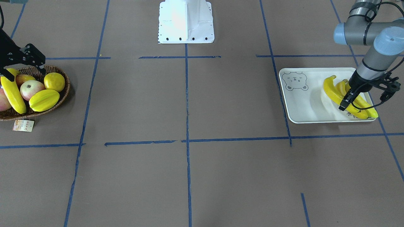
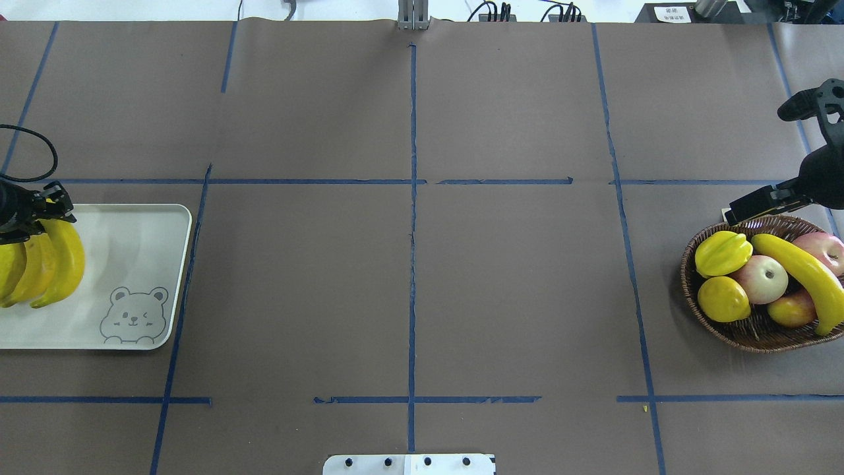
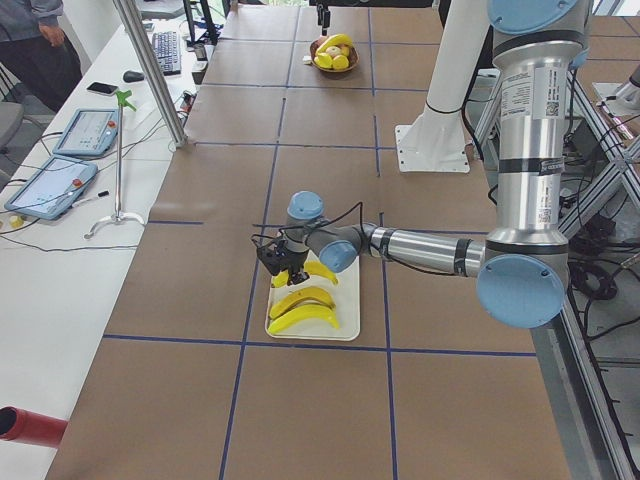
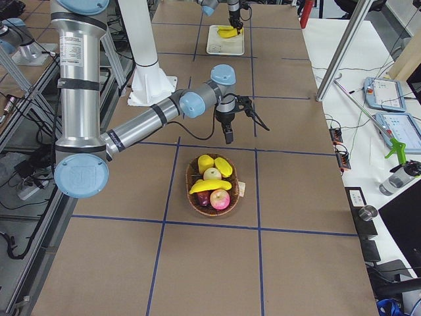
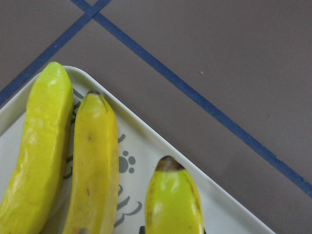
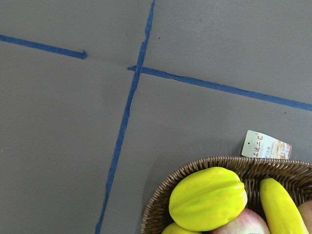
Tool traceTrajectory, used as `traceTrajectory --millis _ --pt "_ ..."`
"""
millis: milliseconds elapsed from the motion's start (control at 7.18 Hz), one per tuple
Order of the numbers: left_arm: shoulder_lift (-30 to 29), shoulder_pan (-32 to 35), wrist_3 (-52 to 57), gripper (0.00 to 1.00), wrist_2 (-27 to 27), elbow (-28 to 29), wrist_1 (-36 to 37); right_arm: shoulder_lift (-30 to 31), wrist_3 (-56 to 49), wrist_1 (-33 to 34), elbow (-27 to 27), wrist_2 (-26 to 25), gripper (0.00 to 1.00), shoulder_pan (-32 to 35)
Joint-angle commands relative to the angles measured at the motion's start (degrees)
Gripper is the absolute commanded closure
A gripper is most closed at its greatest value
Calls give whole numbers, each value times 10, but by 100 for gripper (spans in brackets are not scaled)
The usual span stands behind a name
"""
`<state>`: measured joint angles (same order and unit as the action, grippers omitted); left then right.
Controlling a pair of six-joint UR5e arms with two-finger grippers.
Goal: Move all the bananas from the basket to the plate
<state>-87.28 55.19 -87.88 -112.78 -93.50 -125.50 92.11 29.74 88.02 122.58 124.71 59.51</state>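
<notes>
On my overhead feed, a ridged yellow starfruit [image 2: 723,254] sits at the far right end of the table. A round lemon [image 2: 723,298] lies just nearer the camera, and a red-and-cream apple [image 2: 761,278] touches both on their right. Blue tape lines [image 2: 412,198] cut the brown table cover [image 2: 514,297] into a grid. In the left-end view I see a tablet [image 3: 88,130] and a second tablet [image 3: 50,190] lying on a white bench [image 3: 60,290] beside the table, with a keyboard [image 3: 165,52] farther along.

Tag [image 6: 266,145] on basket [image 6: 219,160]: print unreadable
</notes>
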Motion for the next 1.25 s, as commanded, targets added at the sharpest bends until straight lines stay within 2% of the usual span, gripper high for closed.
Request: traceTrajectory --millis 0,139,279,557,696,836,1114 --pt "-4 33 63 0 -15 10 -7 1 0 0 0 0 1 1" --pt "-3 63 99 0 -83 8 -9 5 0 -1 3 0 0 2" --pt "-5 112 116 0 -158 -19 1 27 -1 -5 21 0 1 2" --pt "-26 118 121 0 -169 -77 -4 85 -52 -8 47 -2 0 7" --pt "-38 94 119 0 -170 -109 -6 129 -77 -29 56 -3 1 14" --pt "-44 59 115 0 -170 -128 -36 186 -74 -129 39 -3 0 18" --pt "-65 17 114 0 -170 -128 -51 230 -72 -281 -33 2 1 34"
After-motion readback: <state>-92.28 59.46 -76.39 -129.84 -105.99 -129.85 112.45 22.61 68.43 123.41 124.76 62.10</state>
